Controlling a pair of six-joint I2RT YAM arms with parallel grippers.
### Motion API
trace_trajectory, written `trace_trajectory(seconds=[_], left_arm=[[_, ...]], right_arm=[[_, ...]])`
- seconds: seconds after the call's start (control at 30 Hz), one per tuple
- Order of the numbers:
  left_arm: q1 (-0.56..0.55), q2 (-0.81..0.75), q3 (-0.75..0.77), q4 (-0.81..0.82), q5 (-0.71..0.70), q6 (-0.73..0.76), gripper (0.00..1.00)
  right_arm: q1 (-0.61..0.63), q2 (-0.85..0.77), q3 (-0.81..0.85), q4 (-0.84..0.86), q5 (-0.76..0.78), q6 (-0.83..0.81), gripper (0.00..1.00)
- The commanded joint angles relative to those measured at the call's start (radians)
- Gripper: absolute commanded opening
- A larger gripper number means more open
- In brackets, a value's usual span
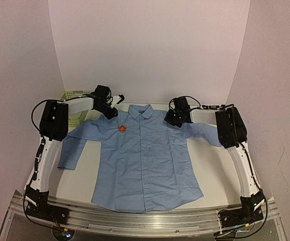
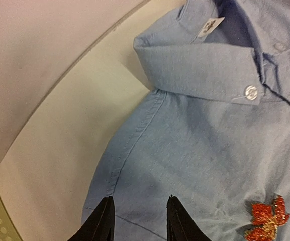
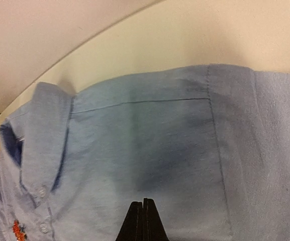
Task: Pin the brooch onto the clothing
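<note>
While the brooch (image 2: 268,218) sits on the blue shirt (image 1: 145,165) below the collar (image 2: 200,70), the left gripper (image 2: 139,199) is near it, jaws a little apart, holding nothing. The right gripper (image 3: 142,202) is closed tight over the shirt's other side, far from the brooch.

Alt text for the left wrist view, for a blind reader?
A light blue shirt lies on a cream table, buttoned collar at top, an orange-red brooch on its chest at lower right. The left gripper, fingers apart and empty, hovers over the shoulder.
</note>
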Motion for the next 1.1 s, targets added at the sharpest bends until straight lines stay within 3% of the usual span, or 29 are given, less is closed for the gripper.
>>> trace_trajectory(seconds=[0.0,0.37,0.57,0.7,0.77,0.9,1.07], left_arm=[[0.002,0.049,0.03,0.089,-0.037,-0.006,0.33],[0.003,0.217,0.268,0.15,-0.128,-0.007,0.39],[0.003,-0.03,0.137,0.118,0.029,-0.01,0.58],[0.004,-0.258,0.088,-0.062,0.107,0.054,0.68],[0.009,-0.382,0.006,-0.161,0.095,0.074,0.71],[0.046,-0.64,-0.36,-0.305,0.021,0.06,0.72],[0.175,-0.877,-0.796,-0.446,-0.125,-0.097,0.72]], right_arm=[[-0.025,0.09,0.091,-0.013,-0.03,0.064,0.0],[-0.045,0.192,0.237,-0.011,-0.017,0.108,0.0],[-0.043,0.081,0.245,-0.007,-0.099,0.009,0.02],[-0.039,-0.062,0.193,-0.005,-0.135,-0.084,0.11],[-0.032,-0.146,0.122,-0.006,-0.143,-0.12,0.16],[-0.006,-0.324,-0.107,-0.007,-0.143,-0.141,0.24],[0.045,-0.511,-0.424,-0.033,-0.083,-0.094,0.33]])
